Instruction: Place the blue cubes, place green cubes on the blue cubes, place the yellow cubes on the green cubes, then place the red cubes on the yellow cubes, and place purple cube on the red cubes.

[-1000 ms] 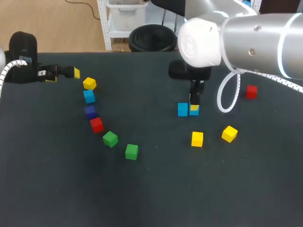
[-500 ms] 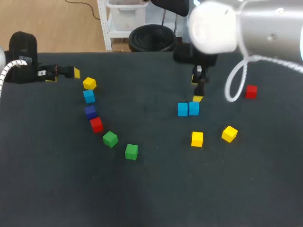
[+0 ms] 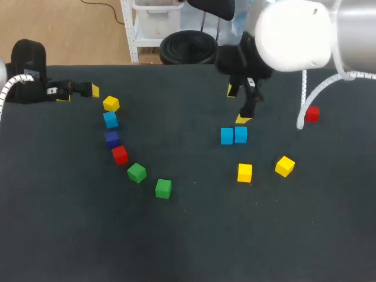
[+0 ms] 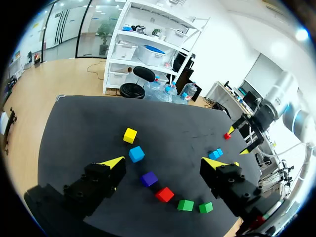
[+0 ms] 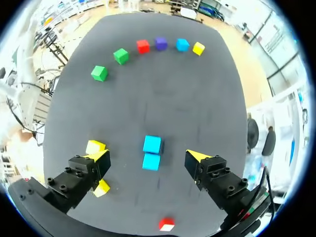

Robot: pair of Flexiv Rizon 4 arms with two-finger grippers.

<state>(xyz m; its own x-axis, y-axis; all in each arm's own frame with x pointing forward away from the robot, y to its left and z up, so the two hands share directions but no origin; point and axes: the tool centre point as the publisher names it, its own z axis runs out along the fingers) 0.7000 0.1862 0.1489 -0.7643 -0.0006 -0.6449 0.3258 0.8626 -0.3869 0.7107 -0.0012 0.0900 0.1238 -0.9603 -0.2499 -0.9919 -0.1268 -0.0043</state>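
Observation:
Two blue cubes [image 3: 227,136] [image 3: 240,134] sit side by side on the black table, touching. My right gripper [image 3: 237,104] hangs open above and just behind them; in its wrist view the pair [image 5: 151,153] lies on the table below the gap between the fingers, held by neither. At the far left my left gripper [image 3: 78,92] stands open and empty. Ahead of it runs an arc of cubes: yellow [image 3: 111,104], blue [image 3: 110,119], purple [image 3: 112,138], red [image 3: 120,155], green [image 3: 137,173], green [image 3: 163,188].
Two yellow cubes [image 3: 244,173] [image 3: 285,165] lie in front of the blue pair. A red cube [image 3: 312,114] sits to the right, near my right arm's cable. The left wrist view shows the same arc, from yellow [image 4: 130,135] to green [image 4: 205,208].
My right gripper opened and let go of the second blue cube beside the first, then rose and drew back from the pair. The left arm has not moved.

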